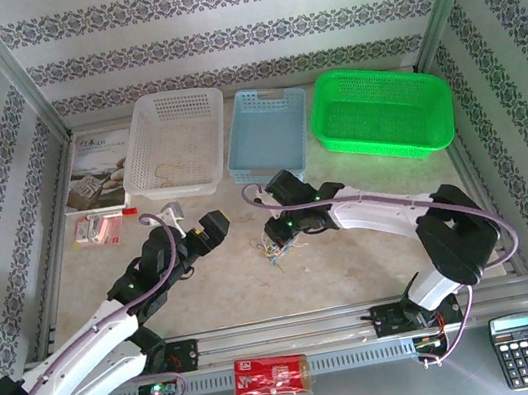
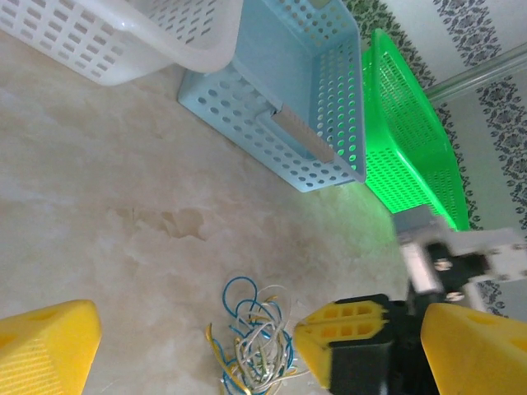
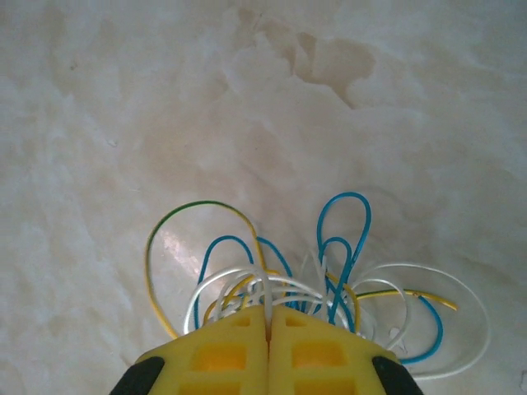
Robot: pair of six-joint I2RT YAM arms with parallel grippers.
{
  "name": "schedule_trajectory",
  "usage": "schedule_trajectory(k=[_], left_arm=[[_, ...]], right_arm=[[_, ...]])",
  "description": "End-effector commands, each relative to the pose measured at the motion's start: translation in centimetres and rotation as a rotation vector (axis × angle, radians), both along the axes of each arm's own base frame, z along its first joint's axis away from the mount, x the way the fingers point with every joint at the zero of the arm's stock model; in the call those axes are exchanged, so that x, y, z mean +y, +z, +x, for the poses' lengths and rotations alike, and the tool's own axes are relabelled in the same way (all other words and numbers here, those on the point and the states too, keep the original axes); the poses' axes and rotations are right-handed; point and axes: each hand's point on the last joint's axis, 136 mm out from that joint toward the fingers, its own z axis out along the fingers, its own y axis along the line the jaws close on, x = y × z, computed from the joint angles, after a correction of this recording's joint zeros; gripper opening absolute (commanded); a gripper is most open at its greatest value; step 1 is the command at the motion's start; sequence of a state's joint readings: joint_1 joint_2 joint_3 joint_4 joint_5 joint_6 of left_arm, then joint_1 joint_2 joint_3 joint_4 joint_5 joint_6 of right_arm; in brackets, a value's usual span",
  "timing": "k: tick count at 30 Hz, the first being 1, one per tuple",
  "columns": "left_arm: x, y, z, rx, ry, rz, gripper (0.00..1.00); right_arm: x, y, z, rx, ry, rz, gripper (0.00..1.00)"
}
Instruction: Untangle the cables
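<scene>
While the right gripper [image 3: 269,317] sits low over the table [image 1: 355,253], its two yellow fingers are pressed flat together, and a white strand of the cables [image 3: 329,271] runs straight into the seam between them, so that's a pinch on the bundle! Around those closed tips, blue, white and yellow-green loops fan out across the pale marbled surface, crossing over one another in a loose knot. From overhead, the cables [image 1: 275,248] lie near the middle of the table, right at the tip of the right gripper [image 1: 279,236] and between the two arms. Over on the left, the left gripper [image 1: 213,224] hangs just left of the tangle, apart from it and touching nothing. Its own camera shows its yellow fingers [image 2: 49,346] spread wide at the two edges of the picture, jaws fully parted and nothing held between them. That same camera catches the cables [image 2: 251,337] lying on the surface, with the other arm's yellow fingers [image 2: 342,337] up against the bundle's side. Along the far edge stand three baskets in a row: the white basket [image 1: 174,142] on the left, the blue basket [image 1: 268,131] in the middle and the green basket [image 1: 381,107] on the right, all well apart from the cords.
</scene>
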State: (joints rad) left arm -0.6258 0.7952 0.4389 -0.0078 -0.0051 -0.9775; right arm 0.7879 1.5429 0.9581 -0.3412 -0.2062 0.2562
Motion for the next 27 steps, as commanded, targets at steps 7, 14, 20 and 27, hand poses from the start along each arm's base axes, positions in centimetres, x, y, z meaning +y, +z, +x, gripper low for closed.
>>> schedule_trajectory(k=[7,14,20,27], left_arm=[[-1.3,0.4,0.2,-0.022,-0.057,-0.045,1.00],[-2.2,0.5,0.1,-0.029,-0.108,-0.055,1.00],[-3.1,0.1,0.1,0.001,-0.148,-0.055,0.98],[-5.1,-0.6,0.5,0.049,-0.225,-0.061,0.84]], right_arm=[[-1.4,8.2,-0.1,-0.150,-0.125,0.303,0.00],[-2.3,8.9,-0.4,-0.171,-0.167,0.407,0.00],[-3.2,7.3,-0.1,-0.144,-0.202,0.395,0.00],[-3.7,6.6,-0.2,-0.134,-0.222,0.399,0.00]])
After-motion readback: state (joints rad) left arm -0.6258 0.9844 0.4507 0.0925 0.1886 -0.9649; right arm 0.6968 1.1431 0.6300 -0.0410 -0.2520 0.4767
